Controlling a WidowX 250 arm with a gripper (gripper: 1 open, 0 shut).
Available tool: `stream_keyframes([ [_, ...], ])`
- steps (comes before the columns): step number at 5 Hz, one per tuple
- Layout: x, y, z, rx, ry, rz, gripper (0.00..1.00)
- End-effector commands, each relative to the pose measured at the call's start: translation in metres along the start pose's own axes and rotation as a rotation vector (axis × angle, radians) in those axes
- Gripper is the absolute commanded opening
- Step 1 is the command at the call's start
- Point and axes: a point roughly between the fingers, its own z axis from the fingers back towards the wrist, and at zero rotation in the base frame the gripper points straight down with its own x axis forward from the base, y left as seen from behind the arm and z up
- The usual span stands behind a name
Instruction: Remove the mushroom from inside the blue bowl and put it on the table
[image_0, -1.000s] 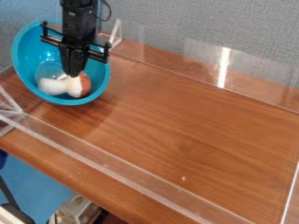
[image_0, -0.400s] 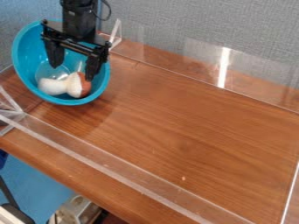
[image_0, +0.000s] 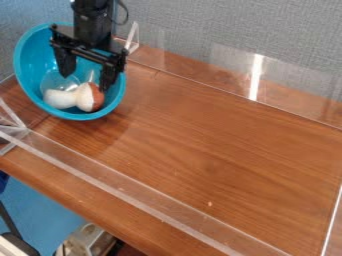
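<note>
At the far left corner of the table (image_0: 201, 150), close to the grey wall (image_0: 201, 35), I hold my gripper (image_0: 90, 72) open over the blue bowl (image_0: 111, 106), reaching down inside its rim with fingers apart and gripping nothing. The bowl's rim rises all around me, its far side close behind my fingers; to the right, bare wood runs out to the table's right edge and down to the near edge. Low clear walls (image_0: 134, 199) line the edges. The tabletop is reddish-brown wood grain, with glare on the far clear wall; beyond the near left edge lies a blue surface (image_0: 40, 212). The mushroom (image_0: 88, 97) lies in the near part of the bowl, its reddish cap toward the bowl's right side. Its white, rounded stem sits just left of the cap; which way the stem's long axis runs, I can't tell.
</note>
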Motion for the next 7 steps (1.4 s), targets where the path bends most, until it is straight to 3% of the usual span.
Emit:
stream_keyframes([
  [1,0.006,0.009,-0.001,0.011,-0.030,0.016,1.00],
  [2,0.007,0.008,-0.012,0.012,-0.021,0.008,1.00],
  [3,0.007,0.007,-0.017,0.012,-0.016,0.007,0.00],
  [7,0.005,0.005,-0.001,0.019,-0.017,0.015,0.00],
])
